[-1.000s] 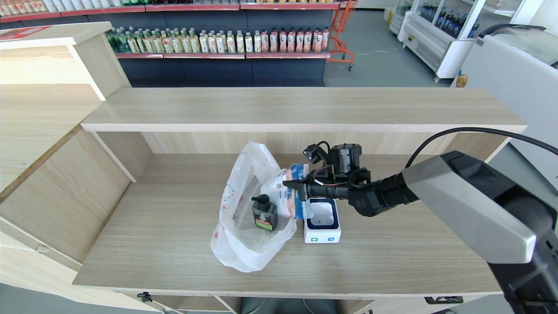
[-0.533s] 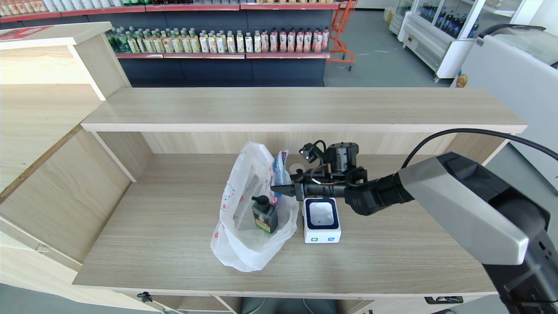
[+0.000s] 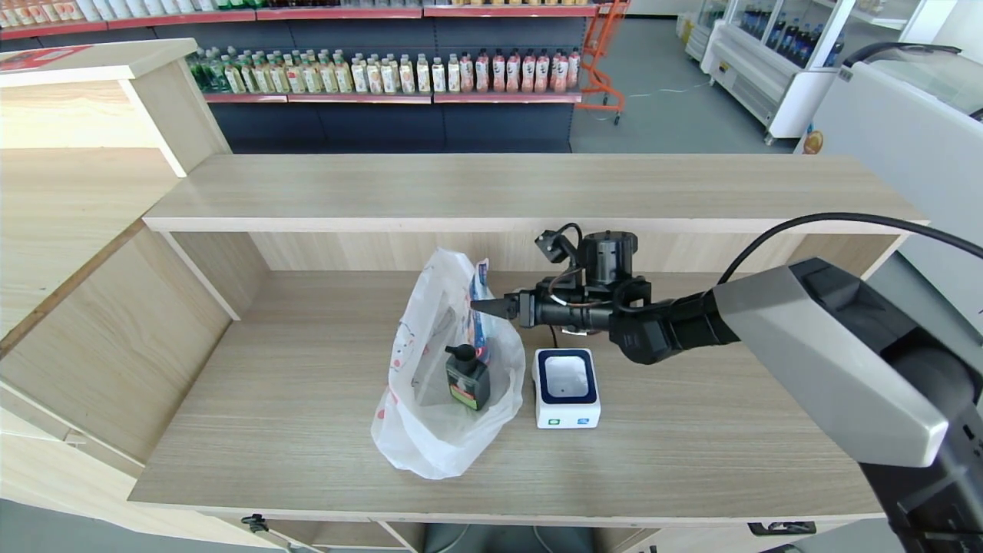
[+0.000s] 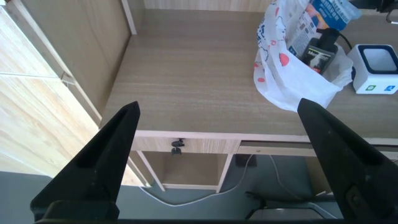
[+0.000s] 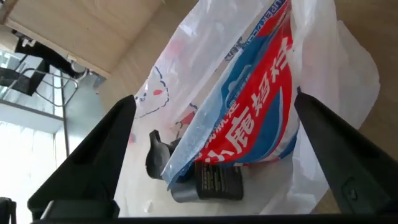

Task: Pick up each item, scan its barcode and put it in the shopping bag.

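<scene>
The white shopping bag [image 3: 430,415] stands open on the counter, left of the scanner [image 3: 567,386]. Inside it a dark pump bottle [image 3: 467,378] stands upright, and a blue and red packet [image 3: 480,311] stands on edge against the bag's back. My right gripper [image 3: 490,307] hovers just over the bag's mouth, beside the packet's top. In the right wrist view that gripper [image 5: 212,99] is open, its fingers wide on either side of the packet [image 5: 255,118], not pinching it. My left gripper [image 4: 219,106] is open and holds nothing, out in front of the counter's near edge.
The wooden counter [image 3: 691,461] has a raised back ledge [image 3: 530,192] and a side wall [image 3: 115,346] on the left. From the left wrist view the bag [image 4: 292,81] and scanner [image 4: 376,68] sit far off. Store shelves of bottles [image 3: 384,73] stand behind.
My right gripper carried the packet from over the scanner leftward into the bag, let it go, then rose a little. The packet now stands on edge in the bag.
</scene>
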You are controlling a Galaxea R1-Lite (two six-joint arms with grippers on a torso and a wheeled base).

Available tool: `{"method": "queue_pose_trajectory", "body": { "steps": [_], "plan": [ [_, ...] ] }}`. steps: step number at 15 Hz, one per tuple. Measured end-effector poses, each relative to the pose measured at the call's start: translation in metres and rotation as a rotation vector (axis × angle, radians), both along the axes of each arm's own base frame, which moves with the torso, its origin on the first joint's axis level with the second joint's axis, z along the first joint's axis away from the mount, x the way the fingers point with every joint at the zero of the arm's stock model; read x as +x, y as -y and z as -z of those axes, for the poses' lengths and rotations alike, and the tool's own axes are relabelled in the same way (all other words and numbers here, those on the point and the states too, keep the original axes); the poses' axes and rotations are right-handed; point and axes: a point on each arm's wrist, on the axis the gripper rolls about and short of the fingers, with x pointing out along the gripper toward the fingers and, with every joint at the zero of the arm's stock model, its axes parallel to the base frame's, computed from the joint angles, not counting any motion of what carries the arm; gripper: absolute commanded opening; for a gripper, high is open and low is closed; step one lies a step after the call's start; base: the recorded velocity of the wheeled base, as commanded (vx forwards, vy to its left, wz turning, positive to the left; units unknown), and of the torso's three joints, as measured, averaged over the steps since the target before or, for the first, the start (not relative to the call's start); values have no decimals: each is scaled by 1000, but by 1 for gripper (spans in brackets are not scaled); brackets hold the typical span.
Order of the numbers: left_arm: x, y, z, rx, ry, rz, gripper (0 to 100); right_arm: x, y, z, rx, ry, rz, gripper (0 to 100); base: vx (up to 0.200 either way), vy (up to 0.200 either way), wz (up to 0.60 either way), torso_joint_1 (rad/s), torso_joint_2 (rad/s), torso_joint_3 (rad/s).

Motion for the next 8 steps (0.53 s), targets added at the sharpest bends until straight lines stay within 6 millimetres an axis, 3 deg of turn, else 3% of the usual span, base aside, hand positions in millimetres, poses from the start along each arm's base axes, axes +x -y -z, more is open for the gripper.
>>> {"method": "queue_pose_trajectory", "body": {
  "steps": [4,8],
  "plan": [
    [0,0,0,0,0,0,100,-36,41,6,-61,-135,47,100,0,0,0,0,0,0],
    [0,0,0,0,0,0,100,-94,114,-38,-71,-171,167,100,0,0,0,0,0,0]
  ]
}}
